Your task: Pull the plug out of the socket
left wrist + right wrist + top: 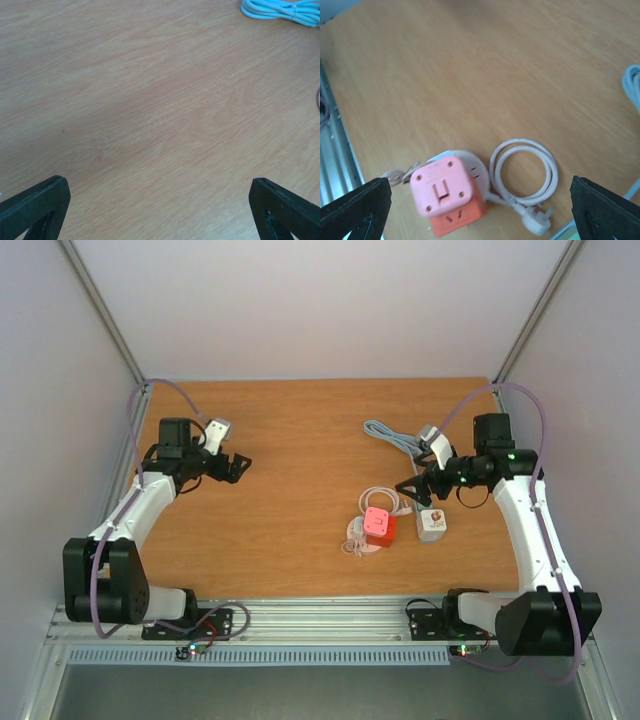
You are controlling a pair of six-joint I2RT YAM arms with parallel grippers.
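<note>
While left hand [236, 466] and right hand [416, 490] both stand spread, I note the pink plug [440, 187] seated atop the orange socket [462, 220] on the bench [300, 430], near the right hand; edges blurred, fingertips [355, 210] cropped.

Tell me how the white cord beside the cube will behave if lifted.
The cord lies in a loose loop, so it is probably floppy and would sag. Its plug end looks chunkier, so it likely hangs lowest. It seems joined to the cube, which may drag along.
</note>
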